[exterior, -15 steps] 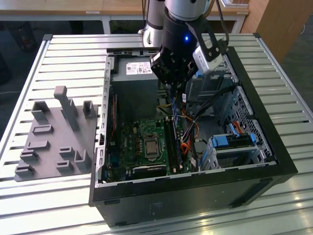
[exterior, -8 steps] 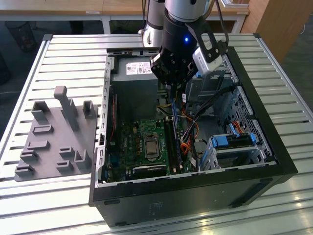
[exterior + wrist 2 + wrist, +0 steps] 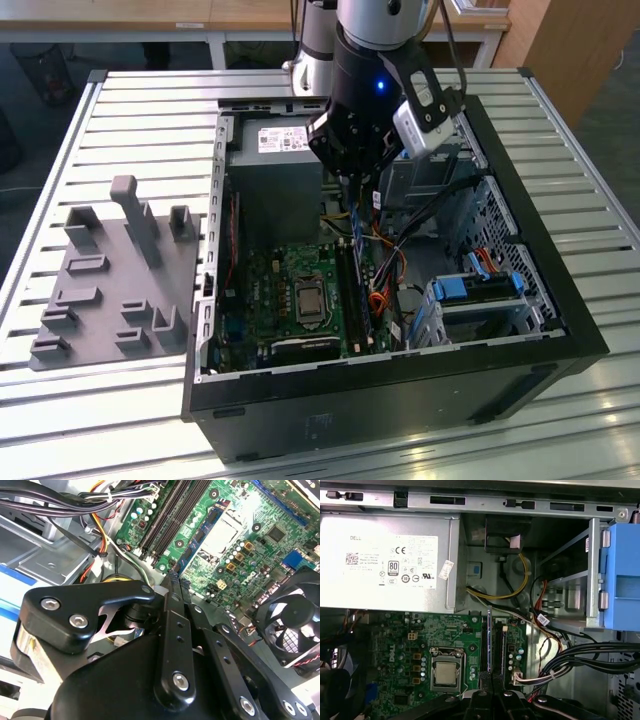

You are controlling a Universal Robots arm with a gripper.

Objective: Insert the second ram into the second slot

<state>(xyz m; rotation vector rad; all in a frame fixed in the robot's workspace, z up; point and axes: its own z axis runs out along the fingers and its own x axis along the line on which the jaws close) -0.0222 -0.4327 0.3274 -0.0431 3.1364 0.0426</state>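
In the first wrist view the gripper (image 3: 490, 686) is clamped on the second ram (image 3: 489, 640), held edge-on along the memory slots (image 3: 498, 647), apparently so it can seat squarely. In the second wrist view the fingertips (image 3: 172, 587) pinch together above the motherboard (image 3: 235, 530). In the exterior view the gripper hangs inside the open computer case (image 3: 400, 390), over those slots.

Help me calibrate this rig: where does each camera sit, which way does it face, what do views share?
Exterior view: off the arm, high, looking down into the open black computer case; shows the gripper holding the second ram, a thin dark blue stick.
First wrist view: on the wrist, facing past the gripper onto the green motherboard.
Second wrist view: behind the gripper's black links, facing the motherboard obliquely.
Shared: all show the square silver processor.
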